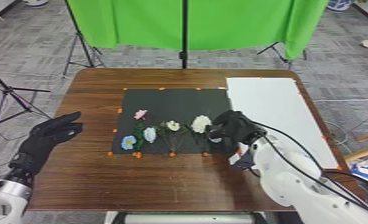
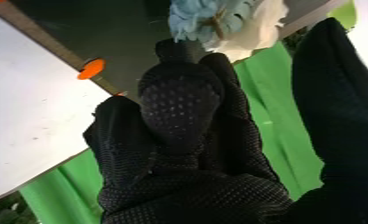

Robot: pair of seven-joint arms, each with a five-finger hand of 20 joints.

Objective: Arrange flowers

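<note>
- Head view: flowers lie on a black mat [image 1: 167, 97] atop a brown wooden counter [image 1: 145, 185], among them a pink flower [image 1: 140, 114] toward the far left, a light-blue flower [image 1: 129, 143] at near left, and an elongated pale flower [image 1: 150, 134] beside it.
- A small cream flower [image 1: 172, 126] sits at center, a large white flower [image 1: 201, 123] to its right.
- The right hand [image 1: 236, 125] is seen at the mat's right edge, beside the large white flower.
- Right wrist view: a pale blue bloom [image 2: 191, 19] and a whitish bloom [image 2: 262, 27] appear near the hand's fingertips; its fingers are loosely bent, thumb wide apart, with no grip evident. Contact cannot be told.
- At left, the left hand [image 1: 54, 131], fingers extended, holds nothing.
- A white board [image 1: 274, 107] lies right of the mat.
</note>
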